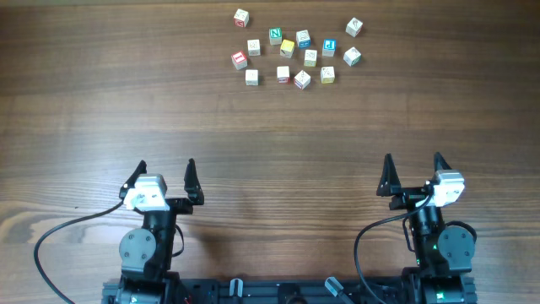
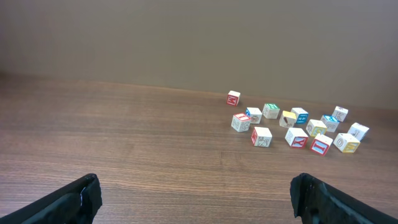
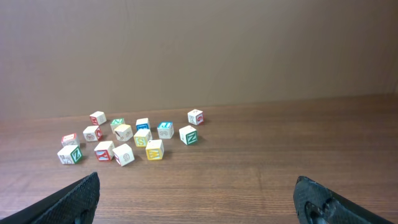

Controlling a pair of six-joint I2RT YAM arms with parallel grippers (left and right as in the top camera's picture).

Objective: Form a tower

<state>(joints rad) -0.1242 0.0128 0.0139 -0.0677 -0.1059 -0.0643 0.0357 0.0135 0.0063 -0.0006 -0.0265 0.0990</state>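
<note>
Stacking not started; alphabet cubes [image 1: 288, 48] lie loose. Left claw [image 1: 166, 166] and right claw [image 1: 413, 160] stand wide, empty. Next: grasp one cube.

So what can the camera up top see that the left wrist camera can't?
Only the overhead view shows both arms from above, with the left gripper and right gripper open. Only the left wrist view shows the plain wall behind the table and side faces of the letter cubes. Both show those cubes loose on the wooden table, none stacked.

Overhead looks down; low wrist views share cubes [image 2: 261, 135] [image 3: 154, 149].
</note>
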